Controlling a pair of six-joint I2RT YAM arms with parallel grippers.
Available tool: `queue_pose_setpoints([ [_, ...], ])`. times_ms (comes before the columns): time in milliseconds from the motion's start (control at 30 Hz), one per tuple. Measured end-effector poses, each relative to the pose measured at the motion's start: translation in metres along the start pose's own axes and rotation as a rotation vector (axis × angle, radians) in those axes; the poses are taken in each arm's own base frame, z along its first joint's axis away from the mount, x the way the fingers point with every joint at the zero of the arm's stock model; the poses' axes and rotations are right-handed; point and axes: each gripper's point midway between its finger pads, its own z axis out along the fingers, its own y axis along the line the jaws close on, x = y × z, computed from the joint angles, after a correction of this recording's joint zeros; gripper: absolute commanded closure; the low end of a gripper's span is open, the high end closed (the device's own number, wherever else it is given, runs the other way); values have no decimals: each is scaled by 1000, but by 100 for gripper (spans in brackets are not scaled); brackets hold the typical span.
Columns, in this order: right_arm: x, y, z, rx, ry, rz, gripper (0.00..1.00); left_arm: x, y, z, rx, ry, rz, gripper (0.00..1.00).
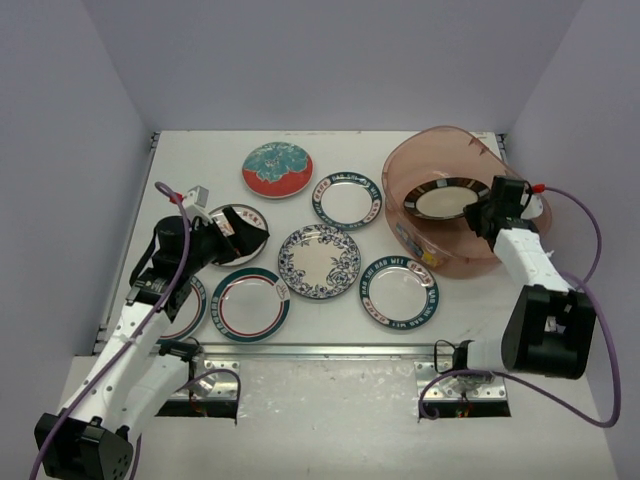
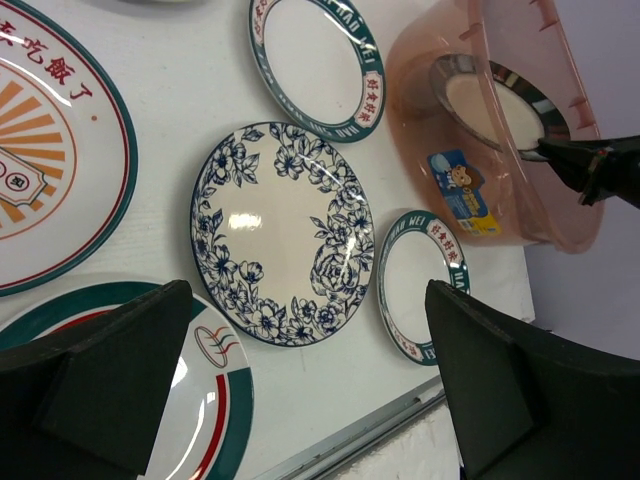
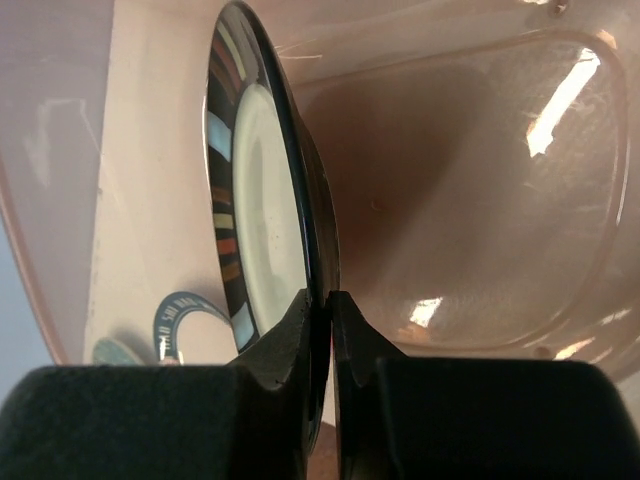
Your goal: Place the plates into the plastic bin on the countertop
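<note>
My right gripper [image 1: 487, 212] is shut on the rim of a black-rimmed plate [image 1: 445, 198] and holds it tilted inside the pink plastic bin [image 1: 430, 160]. The right wrist view shows the gripper [image 3: 328, 300] pinching that plate [image 3: 260, 200] edge-on against the bin wall [image 3: 480, 200]. My left gripper [image 1: 236, 233] is open and empty over another plate [image 1: 220, 217] at the left. On the countertop [image 1: 200, 160] lie a red-teal floral plate [image 1: 277, 169], a blue floral plate [image 1: 319, 261] and teal-rimmed plates [image 1: 347, 200].
More teal-rimmed plates lie near the front edge [image 1: 399, 292], [image 1: 250, 303]. An orange sunburst plate [image 2: 50, 150] lies partly under the left arm. The metal front edge [image 1: 320, 350] runs below them. White walls close in the left, back and right.
</note>
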Motion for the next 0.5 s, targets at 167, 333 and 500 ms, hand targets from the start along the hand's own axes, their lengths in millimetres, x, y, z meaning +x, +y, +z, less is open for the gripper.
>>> queue_pose_setpoints([
  [167, 13, 4, 19, 12, 12, -70, 67, 3, -1, -1, 12, 6, 1, 0],
  [333, 13, 17, 32, 5, 22, -81, 9, 3, -1, -1, 15, 9, 1, 0],
  [500, 13, 27, 46, 98, 89, -101, 1, -1, 13, 11, -81, 32, -33, 0],
])
